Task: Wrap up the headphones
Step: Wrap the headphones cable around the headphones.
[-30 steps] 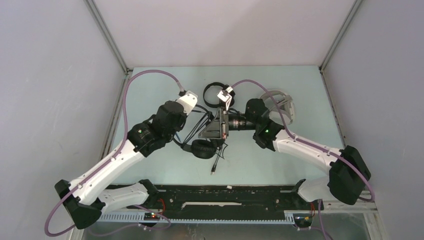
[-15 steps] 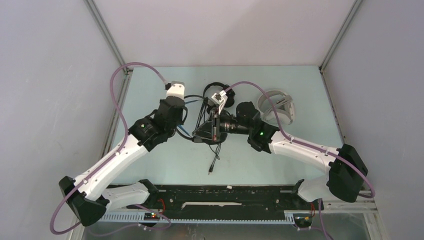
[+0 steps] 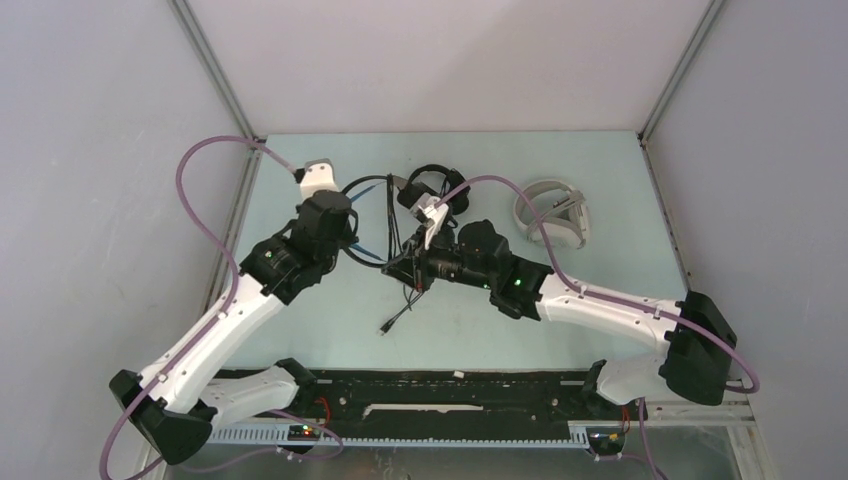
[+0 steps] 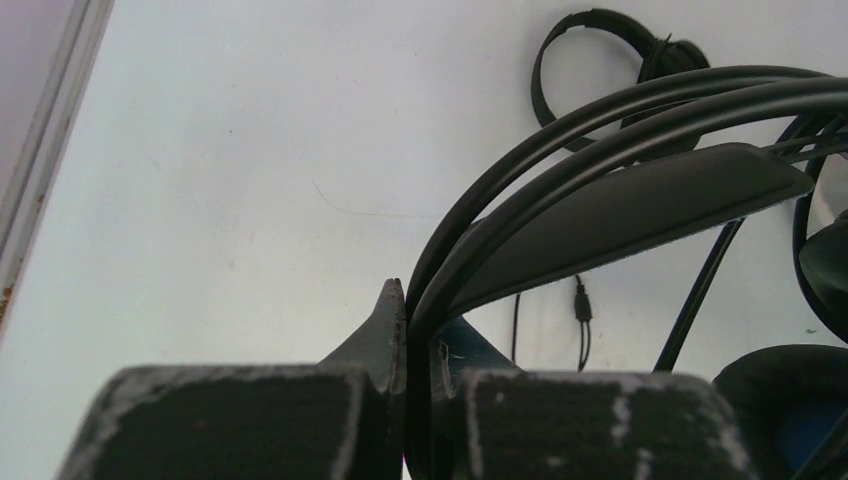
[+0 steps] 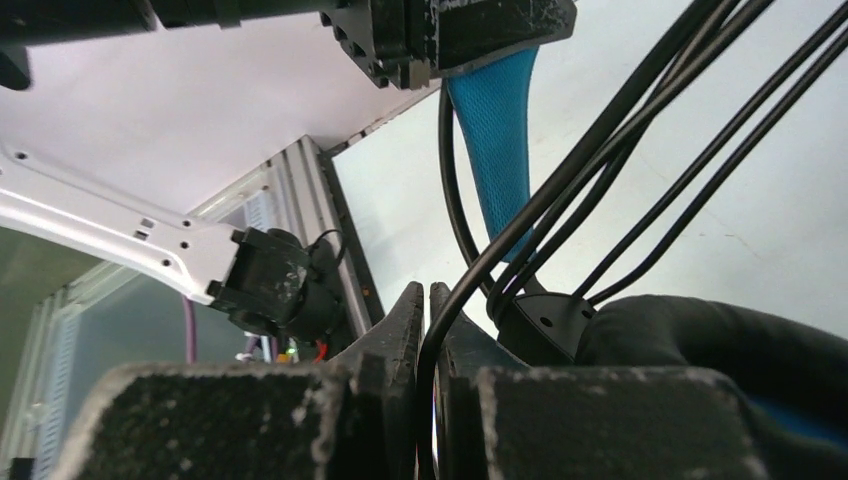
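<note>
Bulky black headphones [image 4: 775,385] hang above the tabletop [image 3: 480,325] centre. Left jaws clamp the headband [image 4: 620,200] and right jaws pinch the cable [image 5: 575,150]. Left wrist has turned in place, and the trailing plug [image 3: 383,328] slides toward nine; winding seems underway.

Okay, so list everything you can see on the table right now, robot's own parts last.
bulky headphones: one, black with blue lining, mid-table, between the grippers
cable: one, black, runs from the right gripper to a plug on the table nearer the arms
slim headphones: one, black, far centre
white headphones: one, white, far right
table: one, pale blue-green
left gripper: one, black, shut on bulky headphones' band
right gripper: one, black, shut on cable
</note>
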Controlling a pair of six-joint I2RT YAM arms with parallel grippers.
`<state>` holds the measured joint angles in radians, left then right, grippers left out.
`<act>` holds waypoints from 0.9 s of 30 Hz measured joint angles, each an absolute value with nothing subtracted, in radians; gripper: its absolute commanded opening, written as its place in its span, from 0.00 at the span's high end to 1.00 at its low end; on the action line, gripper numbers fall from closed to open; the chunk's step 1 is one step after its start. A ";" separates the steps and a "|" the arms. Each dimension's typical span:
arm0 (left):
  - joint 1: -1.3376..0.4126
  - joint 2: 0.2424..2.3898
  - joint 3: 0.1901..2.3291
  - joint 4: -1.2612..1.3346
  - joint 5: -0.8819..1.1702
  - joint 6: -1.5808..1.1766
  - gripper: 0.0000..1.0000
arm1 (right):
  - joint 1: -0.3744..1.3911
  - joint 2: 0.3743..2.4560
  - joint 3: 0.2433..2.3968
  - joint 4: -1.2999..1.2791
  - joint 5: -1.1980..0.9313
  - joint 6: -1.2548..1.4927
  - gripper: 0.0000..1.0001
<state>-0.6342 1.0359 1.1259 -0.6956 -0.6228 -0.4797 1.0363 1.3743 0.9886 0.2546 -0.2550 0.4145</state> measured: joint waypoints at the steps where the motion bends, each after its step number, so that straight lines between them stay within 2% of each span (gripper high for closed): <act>1: -0.634 1.031 1.126 -0.698 -0.626 -0.496 1.00 | 1.045 1.374 0.989 0.252 -0.234 0.400 0.93; 8: -0.627 1.013 1.126 -0.717 -0.642 -0.584 1.00 | 1.086 1.374 0.989 0.245 -0.125 0.316 0.93; 27: -0.615 0.942 1.147 -0.719 -0.633 -0.604 1.00 | 1.169 1.439 0.994 0.294 0.062 0.152 0.91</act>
